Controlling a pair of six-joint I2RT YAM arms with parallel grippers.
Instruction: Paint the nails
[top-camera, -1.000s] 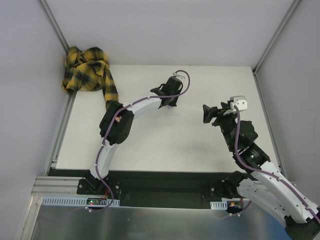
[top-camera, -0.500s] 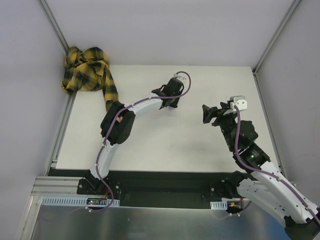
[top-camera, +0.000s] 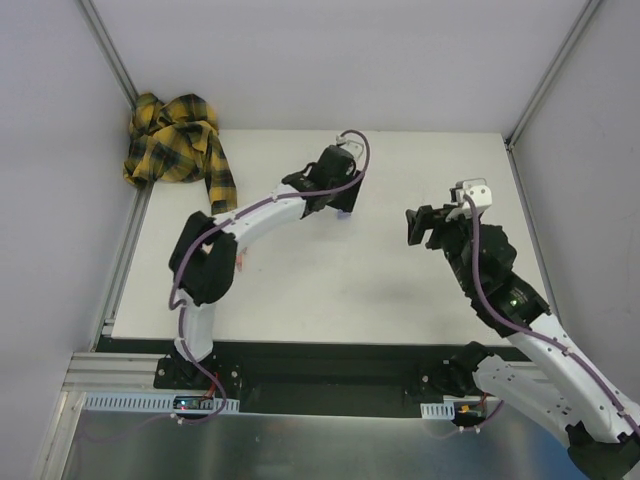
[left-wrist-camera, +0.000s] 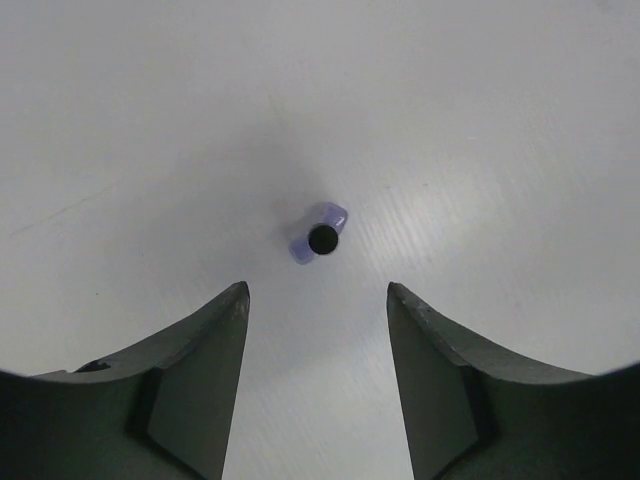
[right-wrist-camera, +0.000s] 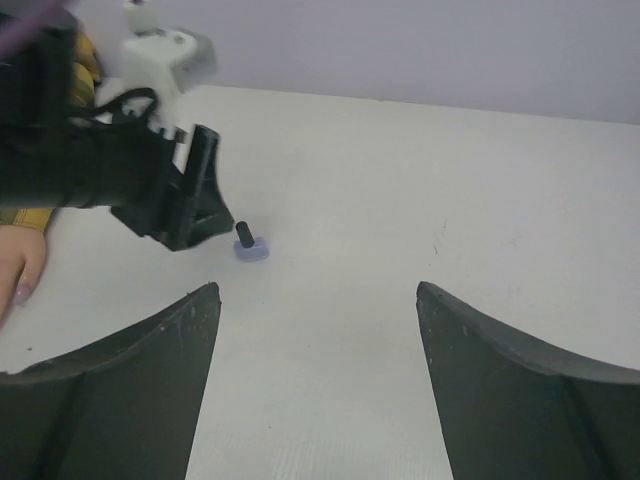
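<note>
A small purple bottle (left-wrist-camera: 322, 240) with a black cap stands upright on the white table. My left gripper (left-wrist-camera: 316, 290) hovers above and to one side of it, open, with nothing between its fingers. In the right wrist view the same bottle (right-wrist-camera: 248, 246) sits just beside the left gripper (right-wrist-camera: 195, 215). My right gripper (right-wrist-camera: 317, 290) is open and empty, well short of the bottle. The fake hand (right-wrist-camera: 15, 262) shows at that view's left edge with one purplish nail (right-wrist-camera: 22, 294) visible. From above, the hand (top-camera: 240, 262) peeks out beside the left arm's elbow, and its plaid sleeve (top-camera: 218, 185) runs back.
The plaid cloth is bunched (top-camera: 175, 140) at the table's far left corner. Metal frame posts (top-camera: 110, 50) rise at both back corners. The table's near edge (top-camera: 300, 342) lies in front of the arm bases.
My left gripper has opened and let go of the bottle, which now stands alone. The left arm's elbow swung left, uncovering the fake hand. The right arm shifted slightly.
</note>
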